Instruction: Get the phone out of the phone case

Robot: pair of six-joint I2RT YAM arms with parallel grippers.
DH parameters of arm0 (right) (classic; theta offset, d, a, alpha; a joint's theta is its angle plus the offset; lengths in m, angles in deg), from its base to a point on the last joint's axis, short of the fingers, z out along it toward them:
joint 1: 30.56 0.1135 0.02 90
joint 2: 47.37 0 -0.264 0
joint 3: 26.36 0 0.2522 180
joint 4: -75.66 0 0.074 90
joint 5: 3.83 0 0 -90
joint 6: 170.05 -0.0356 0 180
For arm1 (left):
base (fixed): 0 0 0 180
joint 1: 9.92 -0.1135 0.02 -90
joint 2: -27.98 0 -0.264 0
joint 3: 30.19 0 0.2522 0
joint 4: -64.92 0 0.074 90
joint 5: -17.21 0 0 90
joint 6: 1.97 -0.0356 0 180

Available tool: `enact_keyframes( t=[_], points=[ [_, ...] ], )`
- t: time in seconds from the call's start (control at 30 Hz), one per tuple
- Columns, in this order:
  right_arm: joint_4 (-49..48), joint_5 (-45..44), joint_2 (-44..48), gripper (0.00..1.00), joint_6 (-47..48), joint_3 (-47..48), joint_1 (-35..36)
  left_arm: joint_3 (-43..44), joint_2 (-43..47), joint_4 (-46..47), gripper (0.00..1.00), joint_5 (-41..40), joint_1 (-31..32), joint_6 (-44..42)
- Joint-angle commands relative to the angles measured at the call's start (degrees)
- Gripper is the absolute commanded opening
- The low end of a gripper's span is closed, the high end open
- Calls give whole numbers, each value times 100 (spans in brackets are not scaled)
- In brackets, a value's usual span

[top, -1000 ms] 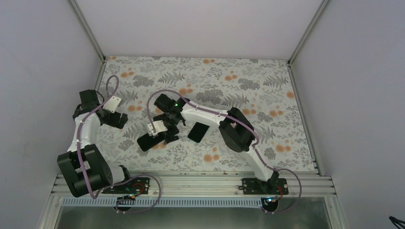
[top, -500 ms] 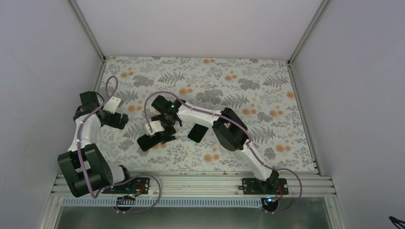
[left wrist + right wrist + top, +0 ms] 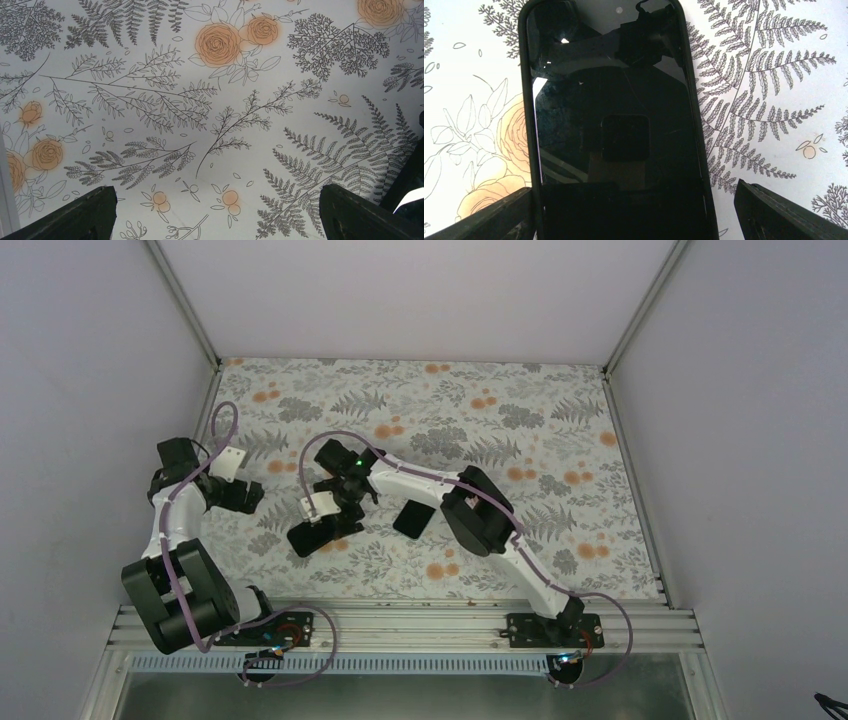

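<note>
Right gripper (image 3: 634,216) spread wide, holding nothing, poised directly above the phone case (image 3: 526,130). Case lies flat on the floral table cover (image 3: 500,410), left of centre. Glossy dark phone (image 3: 614,100) sits inside the case rim, between the two fingers (image 3: 499,215) in the wrist view. Contact cannot be told. Left gripper (image 3: 215,215) also wide open over bare cover, well apart. Separate black slab (image 3: 415,517) lies near, to the right.
</note>
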Motion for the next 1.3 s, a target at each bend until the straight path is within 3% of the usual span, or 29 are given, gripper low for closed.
enact_keyframes(
  t=[0.0,0.47,0.67,0.87,1.27],
  points=[
    [135,56,-237,100,107,202,23,-75,57,-13,100,283,-63,-168],
    [685,152,-530,100,37,249,23,-23,-37,-156,100,405,-89,-329],
    [1236,245,-822,99,-181,708,-6,96,-150,-303,100,559,-89,-355],
    [1312,-39,-920,93,-556,808,-76,155,-132,-365,100,562,-88,-375],
    [471,-219,121,89,-1451,-621,-207,287,-107,-380,100,849,-88,-178]
  ],
)
